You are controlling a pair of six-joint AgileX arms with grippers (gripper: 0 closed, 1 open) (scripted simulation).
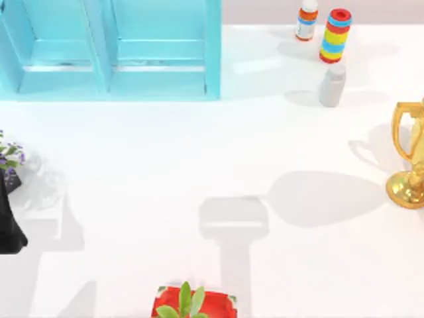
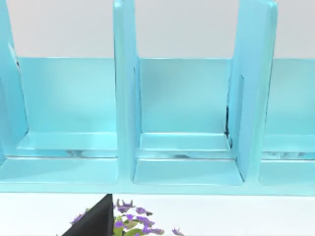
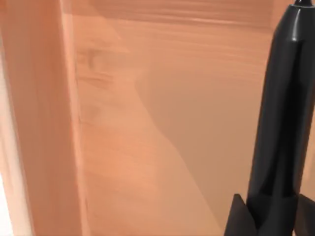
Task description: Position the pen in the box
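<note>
The right tool (image 3: 269, 216) grips the pen (image 3: 283, 113) inside the box (image 3: 123, 137); releasing tilted could leave it leaning against the wall. Left tool's (image 1: 8, 228) state I cannot tell, at nine o'clock on the counter (image 1: 199, 152).

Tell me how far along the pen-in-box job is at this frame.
Done: the pen is picked up, clamped between the fingers of the right gripper. In hand: it hangs close to an orange-brown wooden surface, probably the box; I cannot tell whether it is inside. Left: lower and release it. The left arm sits idle at the table left edge, by the purple flowers.
</note>
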